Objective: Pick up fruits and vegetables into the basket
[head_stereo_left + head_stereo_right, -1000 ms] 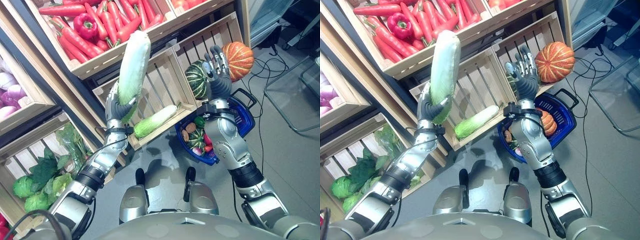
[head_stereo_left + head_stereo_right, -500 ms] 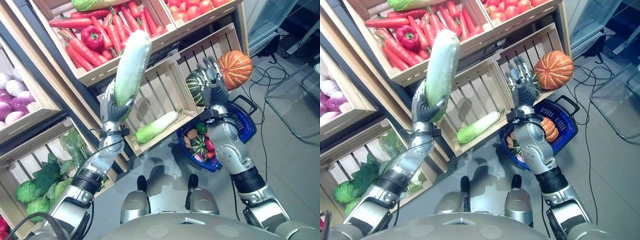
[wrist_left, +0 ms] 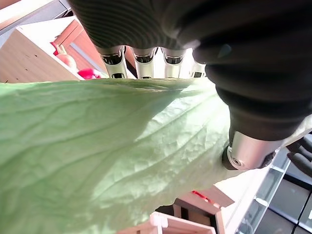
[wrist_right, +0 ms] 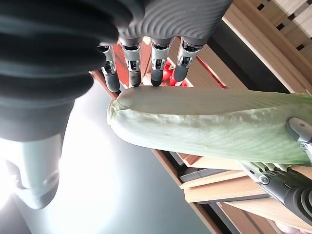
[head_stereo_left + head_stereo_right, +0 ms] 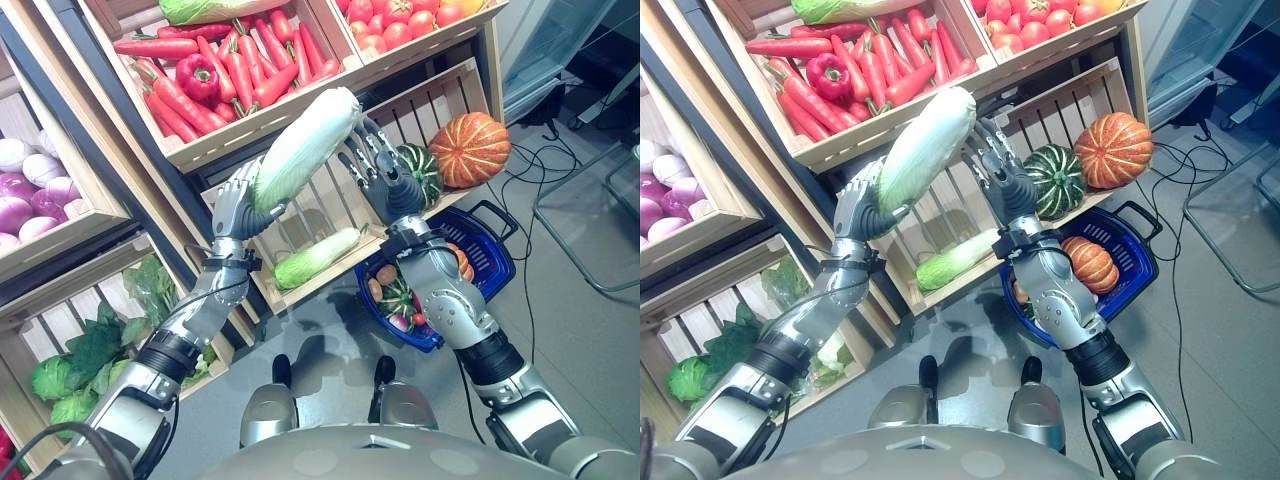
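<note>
Pale slatted wooden crates [image 5: 330, 180] sit tilted on a dark-framed shelf rack [image 5: 95, 130] of several tiers. A grey smooth floor [image 5: 560, 330] spreads below the rack. On it, at the right, stands a thin grey metal frame [image 5: 590, 210], near a glass-fronted cabinet [image 5: 545, 45] at the upper right.

cabbage [image 5: 302, 150] held up before the crates [image 5: 330, 190], between both hands, basket [image 5: 490, 250] on floor at right
</note>
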